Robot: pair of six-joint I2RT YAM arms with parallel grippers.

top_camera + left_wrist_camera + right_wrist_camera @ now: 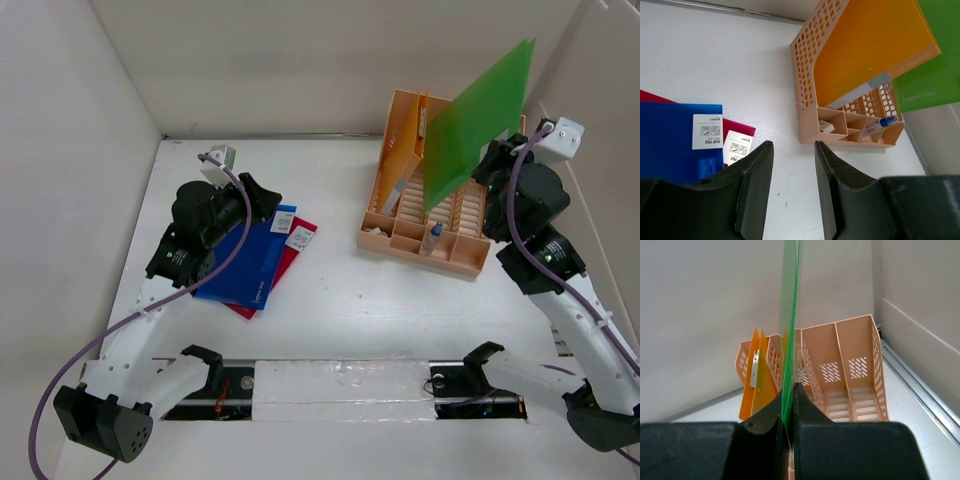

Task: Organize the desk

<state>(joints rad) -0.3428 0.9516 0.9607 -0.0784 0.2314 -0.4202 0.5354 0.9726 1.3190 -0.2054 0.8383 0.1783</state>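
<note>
My white counter (340,320) carries 2 things at left, a blue clip file (245,262) lying over a red clip file (650,98), and a peach file rack (390,235) at right.

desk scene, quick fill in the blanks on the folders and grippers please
The held folder in the right gripper is ___.
The stored folder in the file rack is ___.
On the desk, the blue folder covers a ___ one.
The left gripper is ___.
Missing: green; orange; red; open.
</note>
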